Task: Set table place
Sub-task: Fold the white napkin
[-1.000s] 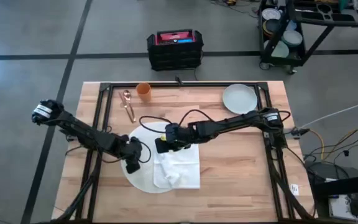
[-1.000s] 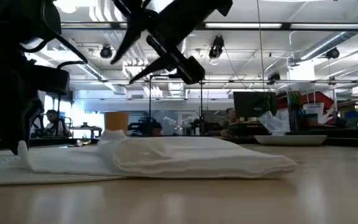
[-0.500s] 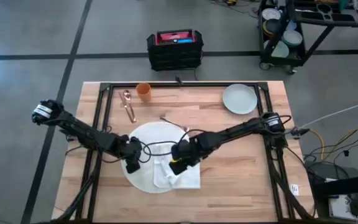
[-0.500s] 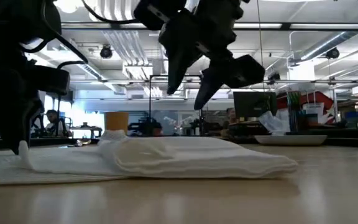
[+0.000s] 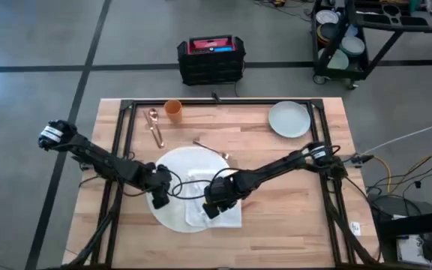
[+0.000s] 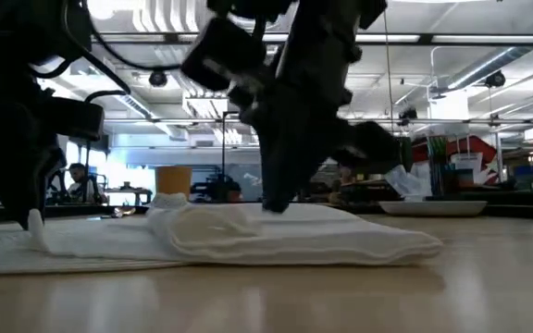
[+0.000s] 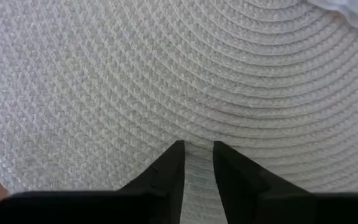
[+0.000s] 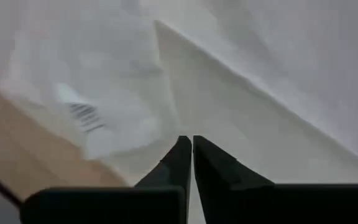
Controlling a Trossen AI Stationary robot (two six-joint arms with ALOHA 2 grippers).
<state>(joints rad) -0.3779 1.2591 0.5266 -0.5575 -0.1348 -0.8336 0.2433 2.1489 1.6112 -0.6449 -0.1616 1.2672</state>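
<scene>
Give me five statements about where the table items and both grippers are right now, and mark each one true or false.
1. The right gripper is down on the white napkin. True.
2. The pale plate sits on the round white mat. False: it lies on bare wood near the table's far right corner, apart from the mat.
3. The left gripper is pressed down on the woven mat near its left edge. True.
4. The orange cup lies tipped over on the napkin. False: it stands upright near the far edge.
5. The copper spoon is held by the right gripper. False: it lies on the wood beside the cup.
</scene>
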